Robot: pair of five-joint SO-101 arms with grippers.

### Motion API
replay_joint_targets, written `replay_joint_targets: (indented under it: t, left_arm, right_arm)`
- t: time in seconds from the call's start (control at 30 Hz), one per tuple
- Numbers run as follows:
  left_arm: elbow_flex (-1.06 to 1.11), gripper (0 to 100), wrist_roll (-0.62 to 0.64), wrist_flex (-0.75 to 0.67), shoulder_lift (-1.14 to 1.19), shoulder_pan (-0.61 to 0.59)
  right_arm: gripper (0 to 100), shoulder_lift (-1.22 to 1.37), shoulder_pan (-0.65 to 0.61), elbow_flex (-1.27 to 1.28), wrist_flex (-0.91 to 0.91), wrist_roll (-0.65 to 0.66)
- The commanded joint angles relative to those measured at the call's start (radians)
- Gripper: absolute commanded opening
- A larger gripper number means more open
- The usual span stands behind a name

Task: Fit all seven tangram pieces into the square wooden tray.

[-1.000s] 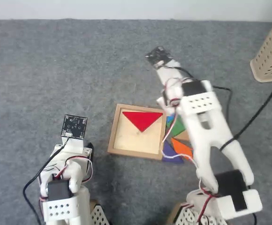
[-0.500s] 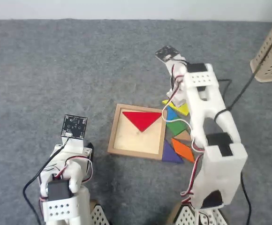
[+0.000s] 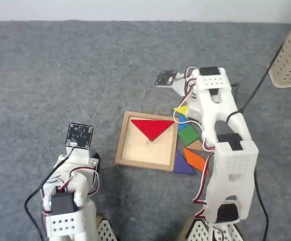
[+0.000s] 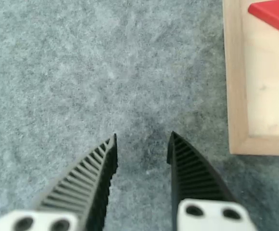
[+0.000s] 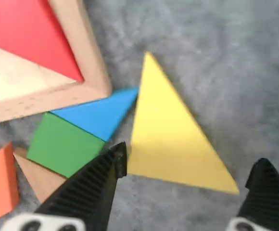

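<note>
Wood forms a shallow square tray (image 3: 120, 139) on the grey, felt-like table (image 3: 60, 75), holding one flat red triangle (image 3: 152, 128) along its far rim. Just beside the tray, on the right arm's side, flat pieces lie clustered: a yellow triangle (image 5: 171, 139), a blue triangle (image 5: 98, 114), a green square (image 5: 62, 144), an orange piece (image 3: 195, 159) and a purple triangle (image 3: 182, 164). The right gripper (image 5: 192, 159) hovers over the yellow triangle, ridged black fingers spread wide. The left gripper (image 4: 143, 139) hangs over bare fabric near the tray, fingers partly apart.

Grey carpet (image 3: 60, 65), yellow triangle (image 5: 171, 144), red triangle (image 3: 152, 128), pale tray (image 3: 121, 139).
</note>
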Motion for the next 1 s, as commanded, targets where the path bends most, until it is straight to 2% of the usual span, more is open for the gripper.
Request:
replay_joint_targets:
  t: [0.0, 0.13, 0.23, 0.3, 0.53, 0.7, 0.97]
  left_arm:
    - [-0.012, 17, -0.002, 0.006, -0.018, 0.002]
    - [-0.012, 17, -0.002, 0.006, -0.018, 0.002]
    - [-0.012, 17, -0.002, 0.006, -0.018, 0.002]
    - [-0.012, 17, -0.002, 0.006, -0.018, 0.002]
    - [-0.012, 17, -0.002, 0.006, -0.018, 0.002]
    - [-0.012, 17, -0.002, 0.006, -0.018, 0.002]
    - [-0.012, 17, -0.002, 0.006, -0.018, 0.002]
  right_arm:
    - [37.2, 0.013, 0.018, -0.063, 0.012, 0.023]
    - [23.9, 0.059, 0.035, -0.064, 0.012, 0.015]
    - [14.1, 0.074, 0.064, -0.074, 0.007, -0.051]
    - [11.3, 0.077, 0.088, -0.092, 0.005, -0.117]
    - [10.8, 0.071, 0.163, -0.104, 0.015, -0.338]
    - [11.2, 0.067, 0.196, -0.106, 0.016, -0.578]
    - [13.3, -0.17, 0.104, -0.106, 0.137, -0.658]
